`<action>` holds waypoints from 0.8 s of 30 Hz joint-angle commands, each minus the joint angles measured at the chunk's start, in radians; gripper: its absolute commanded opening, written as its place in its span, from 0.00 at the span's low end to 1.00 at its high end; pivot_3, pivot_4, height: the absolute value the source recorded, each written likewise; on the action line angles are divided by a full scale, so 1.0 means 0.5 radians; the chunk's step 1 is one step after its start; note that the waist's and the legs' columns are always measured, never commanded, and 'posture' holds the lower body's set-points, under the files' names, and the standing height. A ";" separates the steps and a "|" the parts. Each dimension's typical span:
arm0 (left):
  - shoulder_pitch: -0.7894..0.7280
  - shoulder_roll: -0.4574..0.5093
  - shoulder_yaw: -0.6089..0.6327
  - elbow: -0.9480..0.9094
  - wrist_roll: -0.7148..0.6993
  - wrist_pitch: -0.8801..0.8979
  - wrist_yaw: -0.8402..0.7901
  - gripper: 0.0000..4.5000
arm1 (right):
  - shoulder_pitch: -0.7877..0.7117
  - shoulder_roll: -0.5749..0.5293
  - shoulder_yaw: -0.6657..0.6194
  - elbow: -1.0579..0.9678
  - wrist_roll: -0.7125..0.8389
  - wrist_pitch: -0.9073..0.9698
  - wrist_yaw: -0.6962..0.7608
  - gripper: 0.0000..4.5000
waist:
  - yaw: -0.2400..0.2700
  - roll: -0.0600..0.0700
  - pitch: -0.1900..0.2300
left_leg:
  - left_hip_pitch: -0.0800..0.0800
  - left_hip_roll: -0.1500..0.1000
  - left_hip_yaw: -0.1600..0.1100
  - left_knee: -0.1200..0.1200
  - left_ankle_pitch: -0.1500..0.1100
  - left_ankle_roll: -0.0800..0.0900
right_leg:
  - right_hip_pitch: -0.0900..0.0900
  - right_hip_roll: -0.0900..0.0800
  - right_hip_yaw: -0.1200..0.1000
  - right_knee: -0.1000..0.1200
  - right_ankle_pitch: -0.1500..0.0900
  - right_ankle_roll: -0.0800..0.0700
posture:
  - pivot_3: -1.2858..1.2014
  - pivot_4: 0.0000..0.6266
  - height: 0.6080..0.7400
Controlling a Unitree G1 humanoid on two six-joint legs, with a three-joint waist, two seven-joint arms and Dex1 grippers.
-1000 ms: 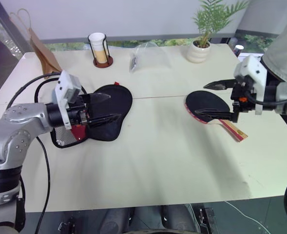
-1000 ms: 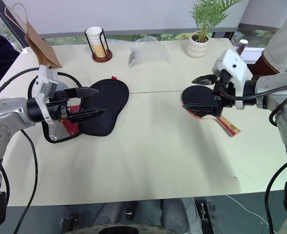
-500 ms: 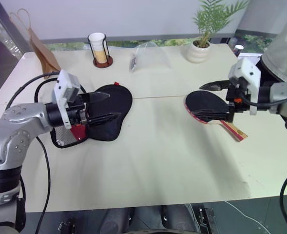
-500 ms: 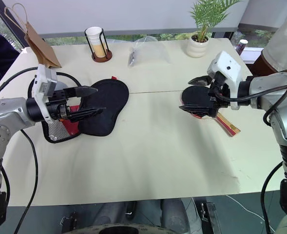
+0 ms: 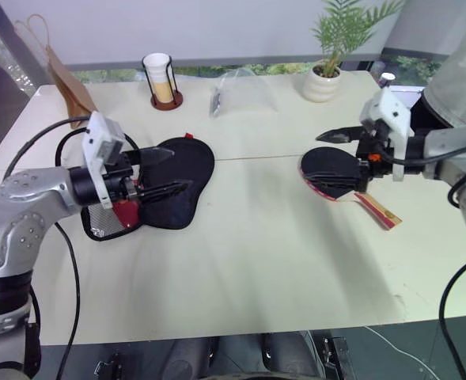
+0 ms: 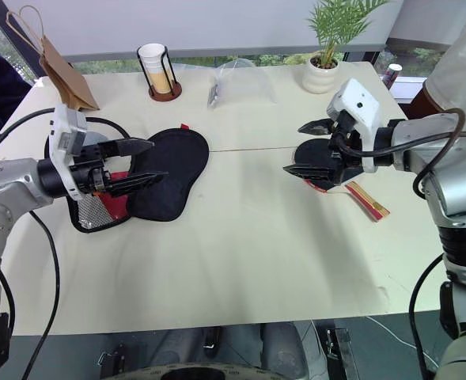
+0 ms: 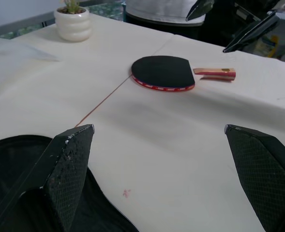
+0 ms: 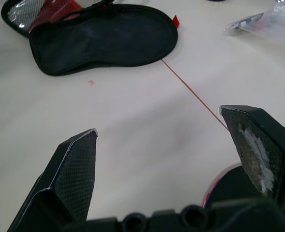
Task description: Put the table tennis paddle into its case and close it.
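The table tennis paddle (image 5: 334, 165) lies flat on the right side of the table, black face up, with its wooden handle (image 5: 380, 210) pointing toward the near right. My right gripper (image 6: 293, 148) hovers well above the paddle, open, holding nothing. The black case (image 5: 183, 170) lies on the left side, its red and mesh part (image 5: 110, 219) at the near-left end. Above the case my left gripper (image 5: 180, 169) is open and empty. The left wrist view shows the paddle (image 7: 162, 71) across the table. The right wrist view shows the case (image 8: 103, 41).
Along the far edge stand a brown paper bag (image 5: 65, 77), a cup in a holder (image 5: 162, 80), a clear plastic bag (image 5: 240, 93) and a potted plant (image 5: 327, 75). A black cable (image 5: 65, 131) loops by the case. A thin seam (image 5: 256, 157) crosses the tabletop.
My right gripper has shifted a little leftward over the paddle's head. The left gripper, the paddle and the case have stayed where they were.
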 commanded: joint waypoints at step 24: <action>0.292 0.440 0.515 0.275 0.116 -0.183 -0.261 1.00 | -0.505 1.499 0.578 0.837 -0.273 0.607 -0.725 0.99 | -0.053 0.000 0.000 | 0.001 -0.001 -0.003 -0.007 0.001 -0.003 | -0.007 0.005 0.000 0.005 0.005 -0.003 | 0.52 0.24 1.00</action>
